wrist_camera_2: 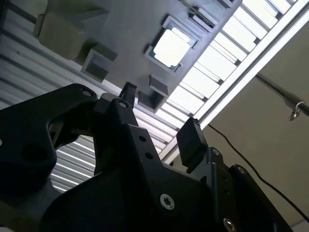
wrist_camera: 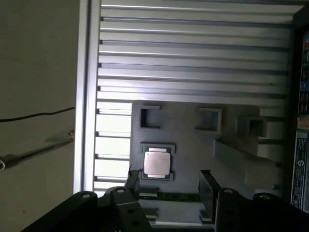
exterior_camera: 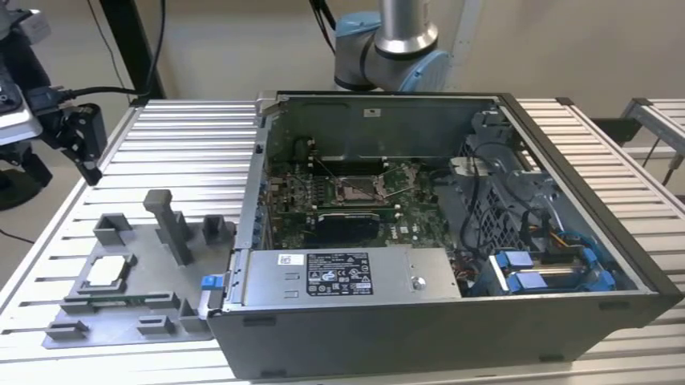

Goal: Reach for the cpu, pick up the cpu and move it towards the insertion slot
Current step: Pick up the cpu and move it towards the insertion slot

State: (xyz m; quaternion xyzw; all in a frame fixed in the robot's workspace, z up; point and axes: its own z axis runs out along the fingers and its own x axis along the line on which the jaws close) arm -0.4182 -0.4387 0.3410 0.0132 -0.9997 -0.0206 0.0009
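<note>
On the exterior view's left, the gripper [exterior_camera: 88, 164] hangs apart from the cpu [exterior_camera: 107, 273]. Both wrist views show its fingers spread and empty. The cpu lies flat in the grey tray [exterior_camera: 144, 282]. Rightward, the insertion slot [exterior_camera: 358, 190] sits inside the open computer case [exterior_camera: 428, 329].

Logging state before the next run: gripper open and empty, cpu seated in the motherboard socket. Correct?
Not quite. The cpu lies in the grey tray beside the case, not in the insertion slot; the first wrist view shows it. The gripper is open and empty, as you said.
</note>
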